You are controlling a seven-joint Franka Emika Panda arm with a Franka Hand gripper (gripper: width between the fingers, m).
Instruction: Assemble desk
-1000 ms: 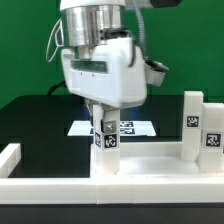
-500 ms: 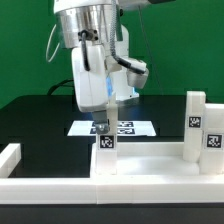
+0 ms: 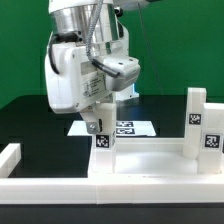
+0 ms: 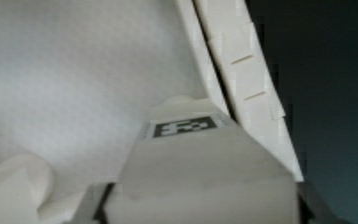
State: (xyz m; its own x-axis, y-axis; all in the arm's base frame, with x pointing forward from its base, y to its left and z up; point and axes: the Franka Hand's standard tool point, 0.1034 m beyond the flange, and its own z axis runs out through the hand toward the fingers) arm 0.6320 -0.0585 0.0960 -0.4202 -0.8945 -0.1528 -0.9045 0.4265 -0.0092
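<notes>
Exterior view: gripper (image 3: 101, 128) low over tabletop tray (image 3: 150, 170), clamped on upright leg (image 3: 103, 137) (tag faces camera); leg's foot at tray's near rim; second leg (image 3: 197, 127) stands on tray toward exterior view's right; marker board (image 3: 128, 128) flat on black table (image 3: 30, 115) behind.

Wrist view: leg (image 4: 190, 170) fills frame between fingers, tag visible; tray surface (image 4: 78, 90) beneath, ribbed rim alongside.

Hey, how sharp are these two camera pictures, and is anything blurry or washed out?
Exterior view: evenly lit and fairly sharp; the tags on the upright white square plastic leg read clearly, and the white gripper casts no hard shadow. Wrist view: soft and out of focus at close range; the white plastic surfaces blend together, only one small black-and-white tag stands out.
</notes>
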